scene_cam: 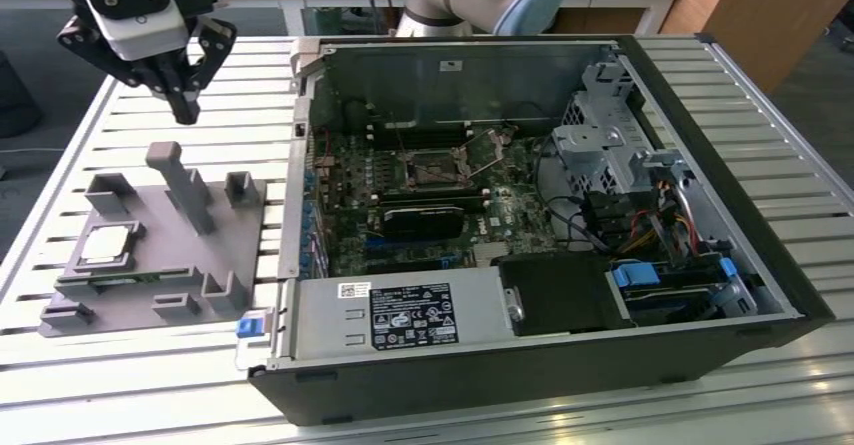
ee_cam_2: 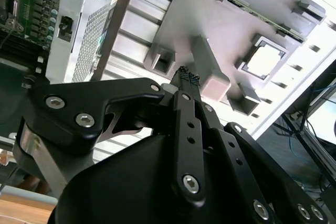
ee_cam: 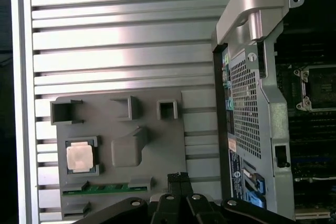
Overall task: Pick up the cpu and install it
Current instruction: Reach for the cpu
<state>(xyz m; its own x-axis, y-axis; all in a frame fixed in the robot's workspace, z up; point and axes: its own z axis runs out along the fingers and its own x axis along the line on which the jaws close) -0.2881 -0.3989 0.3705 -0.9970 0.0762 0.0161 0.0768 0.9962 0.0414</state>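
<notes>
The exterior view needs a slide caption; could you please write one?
Shut, empty gripper hangs near the grey tray holding the cpu, beside the open case.

Colours as I see them from my console: cpu [ee_cam: 79, 157], pale silver-grey with a thin darker rim; fixture [ee_cam: 157, 150], plain matt grey; memory strip [ee_cam: 105, 188], green; table [ee_cam: 105, 51], bright silver, ribbed in parallel slats; gripper [scene_cam: 184, 113], black; computer case [scene_cam: 534, 375], black shell; motherboard [scene_cam: 360, 195], green; tabs [scene_cam: 251, 326], blue.
</notes>
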